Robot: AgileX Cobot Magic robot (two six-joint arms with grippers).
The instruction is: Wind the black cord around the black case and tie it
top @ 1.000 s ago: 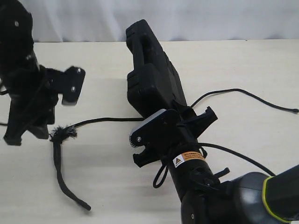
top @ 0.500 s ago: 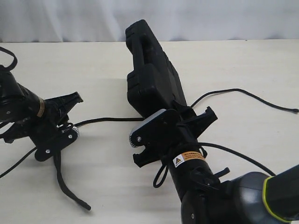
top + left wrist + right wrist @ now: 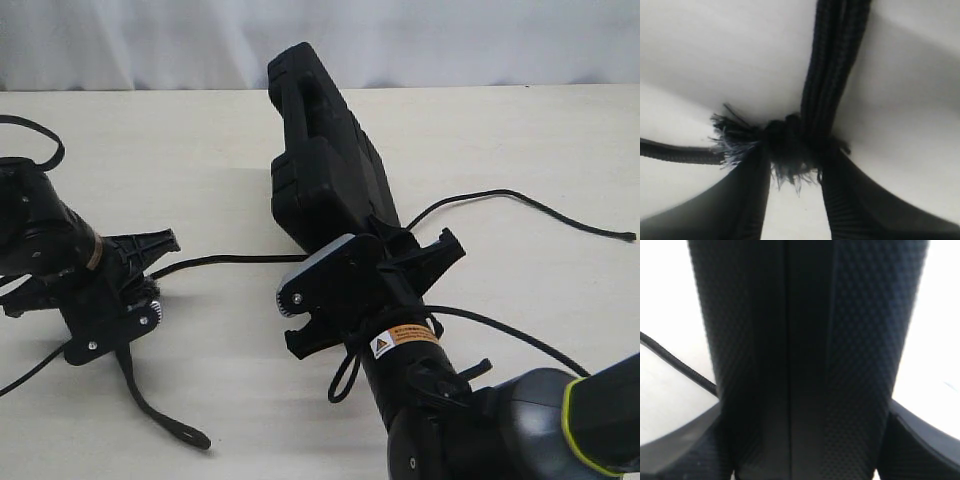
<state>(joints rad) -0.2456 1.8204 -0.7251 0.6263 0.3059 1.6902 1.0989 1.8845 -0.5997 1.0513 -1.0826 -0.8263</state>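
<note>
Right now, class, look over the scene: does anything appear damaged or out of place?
Yes. The black cord is frayed: a fuzzy tuft of loose fibres sticks out at its knot, between the left gripper's jaws. Nothing else stands out.

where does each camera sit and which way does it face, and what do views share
Exterior: high, off the arms, looking down across the table toward a white backdrop; both arms, left gripper and right gripper show.
Left wrist: on the left arm, looking past its fingers at the frayed tuft of the black cord.
Right wrist: on the right arm, looking past its fingers at the black case, close up.
Shared: exterior and left wrist show the tuft; exterior and right wrist the case.
</note>
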